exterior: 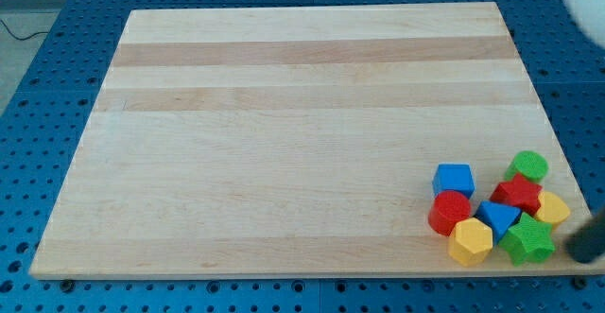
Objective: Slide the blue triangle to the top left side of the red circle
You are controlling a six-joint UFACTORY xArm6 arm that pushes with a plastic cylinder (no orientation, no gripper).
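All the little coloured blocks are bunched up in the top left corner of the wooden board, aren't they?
Not quite: they are bunched up, but in the bottom right corner of the wooden board, as the camera view shows. The blue triangle sits amid them, just right of the red circle. My tip is at the cluster's right.

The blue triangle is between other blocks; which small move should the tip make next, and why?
Probably bring my tip left and under the blue triangle. My tip sits right of the green star, while the red circle lies just left of the triangle.
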